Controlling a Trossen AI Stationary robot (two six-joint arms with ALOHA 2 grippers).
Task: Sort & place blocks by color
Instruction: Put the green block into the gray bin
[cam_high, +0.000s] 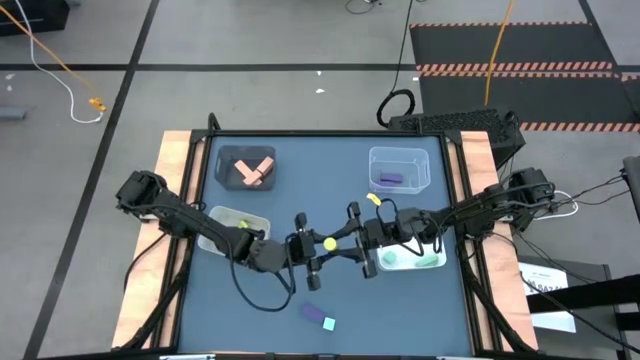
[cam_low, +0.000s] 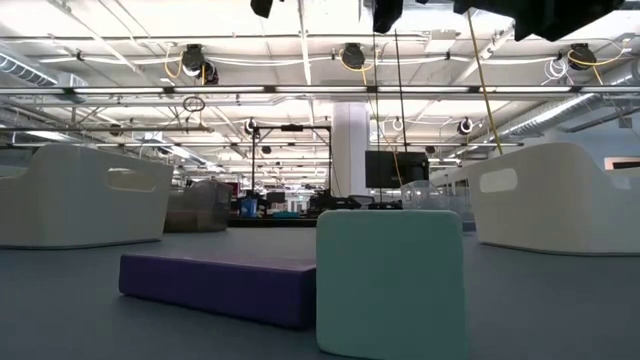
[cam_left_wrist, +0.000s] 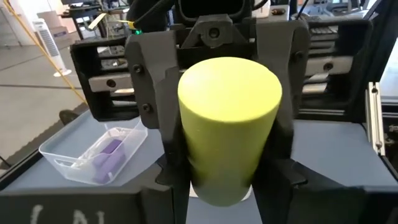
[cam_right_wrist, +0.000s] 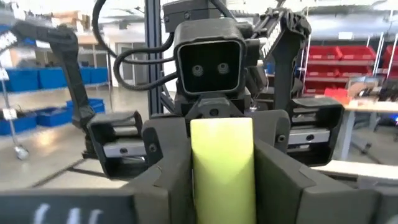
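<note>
Mid-table handover, both my grippers meeting on one yellow-green block (cam_high: 330, 243). Left gripper (cam_high: 312, 246), reaching in from the white bin (cam_high: 215, 235) side, has its fingers pressed on the block's flanks; right gripper (cam_high: 349, 248) is opening to release the same piece from the opposite side. Judgement: keep one grip firm until the other is seated, then release squarely (no twisting). Purple block (cam_high: 313, 311) and teal block (cam_high: 329, 323) lie on the table below the handover point, touching, unsorted.
</note>
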